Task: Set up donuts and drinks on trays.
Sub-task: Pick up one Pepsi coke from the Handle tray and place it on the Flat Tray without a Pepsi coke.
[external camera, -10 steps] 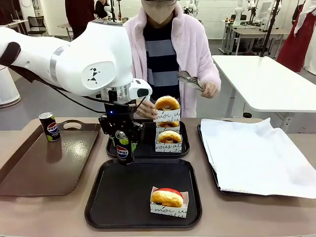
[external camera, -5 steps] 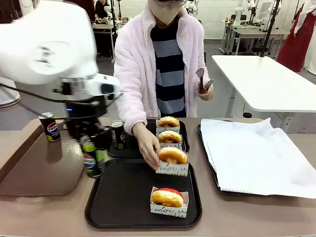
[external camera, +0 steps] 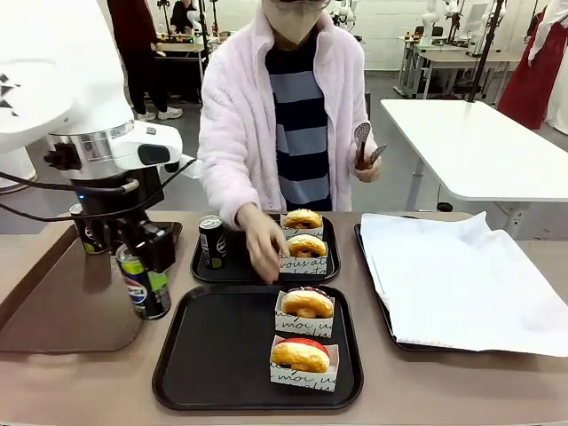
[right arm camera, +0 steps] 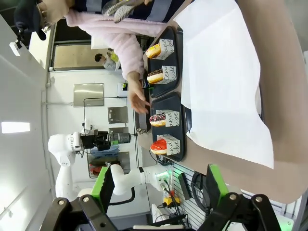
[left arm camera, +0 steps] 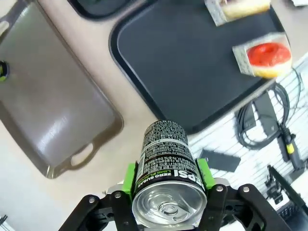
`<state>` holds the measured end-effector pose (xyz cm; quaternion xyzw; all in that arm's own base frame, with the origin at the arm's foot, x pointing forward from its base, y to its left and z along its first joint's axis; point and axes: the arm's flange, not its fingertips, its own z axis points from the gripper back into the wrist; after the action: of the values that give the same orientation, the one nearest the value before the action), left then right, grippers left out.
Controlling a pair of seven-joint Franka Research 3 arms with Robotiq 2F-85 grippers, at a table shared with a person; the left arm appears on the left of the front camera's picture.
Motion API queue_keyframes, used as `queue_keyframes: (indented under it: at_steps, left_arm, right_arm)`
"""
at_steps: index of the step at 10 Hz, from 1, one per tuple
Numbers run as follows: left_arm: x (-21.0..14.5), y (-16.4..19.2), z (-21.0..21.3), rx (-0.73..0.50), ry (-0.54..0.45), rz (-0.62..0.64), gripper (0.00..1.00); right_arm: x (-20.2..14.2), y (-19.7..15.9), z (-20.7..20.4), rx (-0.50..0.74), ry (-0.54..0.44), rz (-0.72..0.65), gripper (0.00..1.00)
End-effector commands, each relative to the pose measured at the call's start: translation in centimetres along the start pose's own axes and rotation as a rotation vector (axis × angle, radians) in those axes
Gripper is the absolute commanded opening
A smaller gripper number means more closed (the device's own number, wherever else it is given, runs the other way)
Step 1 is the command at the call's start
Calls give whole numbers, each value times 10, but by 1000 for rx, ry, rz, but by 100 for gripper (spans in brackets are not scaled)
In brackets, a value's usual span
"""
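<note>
My left gripper (external camera: pixel 140 277) is shut on a black Pepsi can (external camera: pixel 148 299), held well above the table between the brown tray and the near black tray (external camera: pixel 222 355). From the left wrist the same can (left arm camera: pixel 164 159) sits upright between the green pads (left arm camera: pixel 129 174). The near tray carries a chocolate-iced donut (external camera: pixel 307 304) and a red-iced donut (external camera: pixel 302 355). On the far black tray (external camera: pixel 257 271) stand a second can (external camera: pixel 211 240) and two glazed donuts (external camera: pixel 304 220). My right gripper (right arm camera: pixel 159 192) is open and holds nothing, well off to the side of the trays.
A glossy brown tray (external camera: pixel 62 311) lies at the left, with a third can (external camera: pixel 84 232) partly hidden behind my left gripper. A white-paper-lined tray (external camera: pixel 461 284) fills the right. The person's hand (external camera: pixel 262 253) hovers over the far tray; their other hand holds tongs (external camera: pixel 362 142).
My left gripper has carried the can leftward, from over the near tray's edge toward the brown tray. The person set a donut on the near tray and drew the hand back.
</note>
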<state>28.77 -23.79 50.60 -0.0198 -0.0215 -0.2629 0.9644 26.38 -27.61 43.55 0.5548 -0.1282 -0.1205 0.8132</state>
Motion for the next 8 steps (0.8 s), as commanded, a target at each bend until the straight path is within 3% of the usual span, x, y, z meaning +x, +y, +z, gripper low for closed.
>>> queue_keyframes:
  at_steps: [1, 4, 8]
  left_arm:
    - [38, 0, -23, 31, -73, 86, 59]
    - [75, -5, -70, 64, -57, 119, 59]
    - [87, -7, -114, 71, -55, 202, 59]
  right_arm:
    - [1, 1, 1, 15, -5, 9, 100]
    - [1, 1, 1, 15, -5, 9, 100]
    - [1, 1, 1, 15, -5, 9, 100]
